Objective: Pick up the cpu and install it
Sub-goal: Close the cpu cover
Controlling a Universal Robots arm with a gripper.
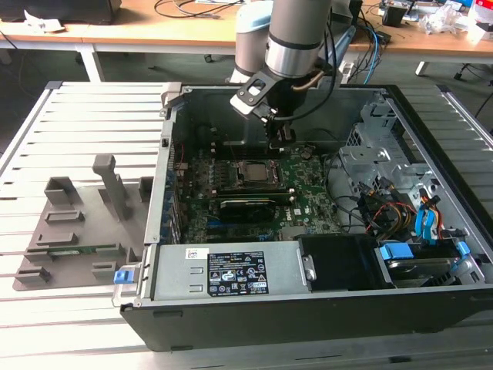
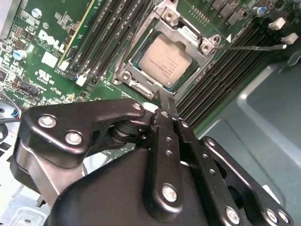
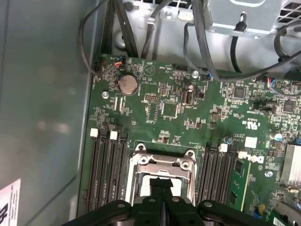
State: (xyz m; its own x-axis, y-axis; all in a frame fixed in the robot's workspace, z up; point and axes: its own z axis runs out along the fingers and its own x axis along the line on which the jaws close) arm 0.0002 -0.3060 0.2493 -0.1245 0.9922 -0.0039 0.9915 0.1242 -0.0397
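Both fingers (image 2: 165, 132) seen pressed together, nothing held, tips just above edge of socket frame (image 2: 188, 34). Inside frame, cpu (image 2: 164, 63) lying flat, on motherboard (image 2: 47, 47) in case (image 1: 308, 308). Seating judged in hand: chip to be left square, sideways drag avoided, lever (image 2: 249, 47) not to be touched.

Matt silvery metal cpu (image 2: 164, 65), smooth black metal claw (image 2: 162, 100)

cpu (image 2: 164, 66) in socket (image 2: 188, 34); gripper (image 2: 164, 101) seemingly just above
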